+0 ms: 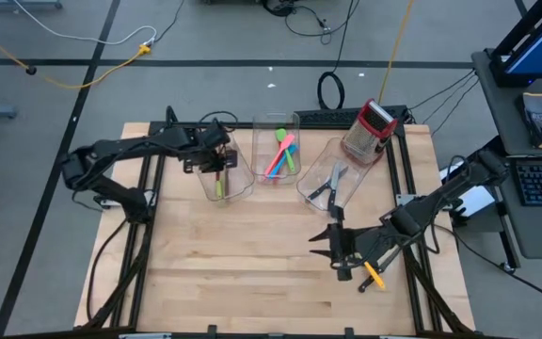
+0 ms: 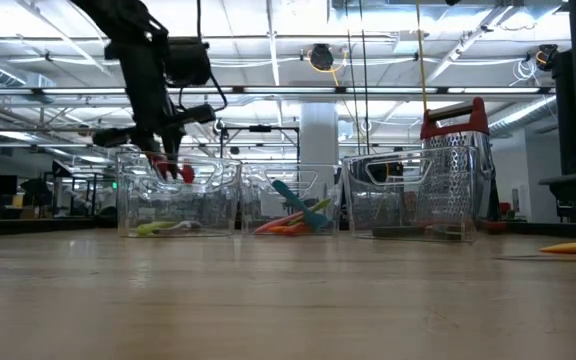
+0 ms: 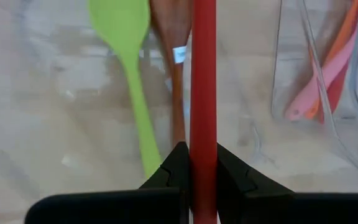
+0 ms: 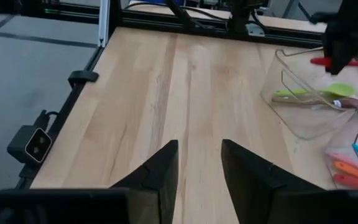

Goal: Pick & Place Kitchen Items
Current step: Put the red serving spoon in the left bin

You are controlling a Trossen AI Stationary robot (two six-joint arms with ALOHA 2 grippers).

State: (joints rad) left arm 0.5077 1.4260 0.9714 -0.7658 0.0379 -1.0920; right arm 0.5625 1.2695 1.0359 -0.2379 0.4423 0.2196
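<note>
Left gripper [image 1: 216,162] clamping red utensil [image 3: 202,93] over far-left bin [image 1: 226,169]; right gripper [image 1: 332,243], fingers apart, empty. Yellow utensil [image 1: 374,276] lying unsorted near right edge.

red utensil [image 3: 203,93] clamped roughly level over green spatula [image 3: 129,56] and brown spoon [image 3: 174,74]; yellow one [image 1: 374,276] lies apart.

three clear plastic bins [image 1: 276,127] in a row on wooden table [image 1: 233,273], red-topped box grater [image 1: 369,132] beside them
</note>
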